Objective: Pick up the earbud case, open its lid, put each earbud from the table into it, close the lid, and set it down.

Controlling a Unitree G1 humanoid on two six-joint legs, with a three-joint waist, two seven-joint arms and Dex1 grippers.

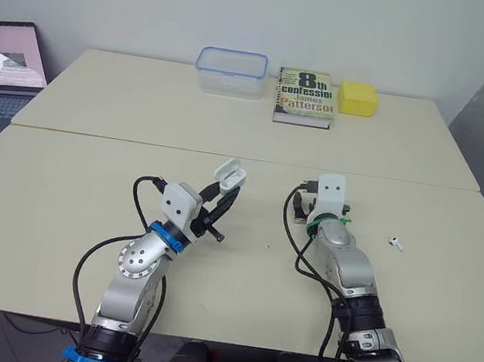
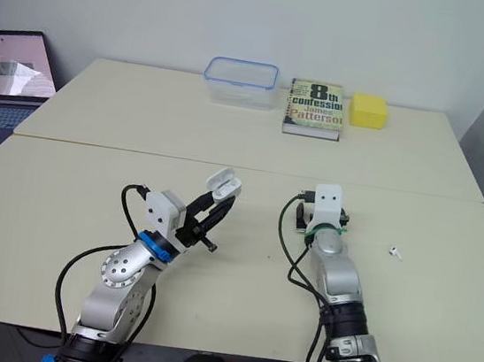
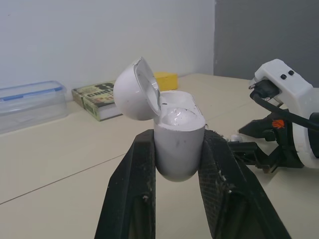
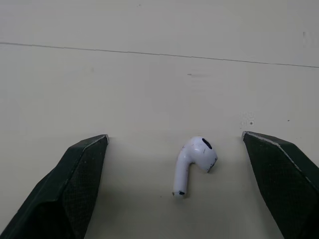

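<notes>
The white earbud case (image 1: pixel 230 176) is held above the table with its lid flipped open, and my left gripper (image 1: pixel 225 193) is shut on its lower body (image 3: pixel 177 144). One white earbud (image 4: pixel 195 161) lies on the table between the spread fingers of my right gripper (image 4: pixel 174 137), touching neither finger. That gripper (image 1: pixel 297 206) points down at the table just right of the case and is open. A second earbud (image 1: pixel 396 243) lies further right on the table, clear of both grippers.
At the far edge of the table (image 1: pixel 92 170) stand a clear plastic box with a blue rim (image 1: pixel 230 71), a paperback book (image 1: pixel 305 97) and a yellow sponge (image 1: pixel 358 98). A laptop (image 1: pixel 2 69) sits off the left side. A seam crosses the table.
</notes>
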